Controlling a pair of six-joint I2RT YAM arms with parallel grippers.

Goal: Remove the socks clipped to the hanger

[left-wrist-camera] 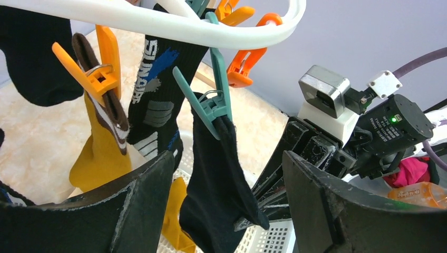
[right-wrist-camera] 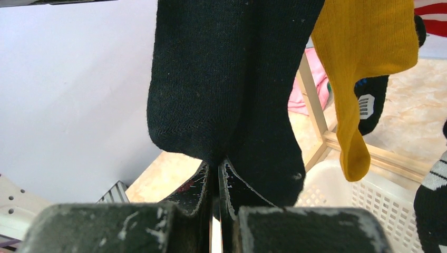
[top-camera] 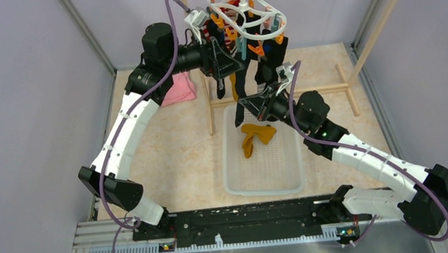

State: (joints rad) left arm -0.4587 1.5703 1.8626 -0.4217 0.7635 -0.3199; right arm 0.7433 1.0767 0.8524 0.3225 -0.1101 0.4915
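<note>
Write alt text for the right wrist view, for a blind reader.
The right gripper is shut on the lower end of a hanging black sock. A mustard-yellow sock hangs beside it, above a white mesh basket.

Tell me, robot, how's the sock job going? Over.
Right gripper shut on black sock. Left gripper open, straddling it. Teal peg clamps its top.

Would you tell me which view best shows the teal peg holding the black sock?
Left wrist: the teal peg clamps the black sock close up. Top external shows it tiny, lost among others; right wrist shows only sock, no peg.
</note>
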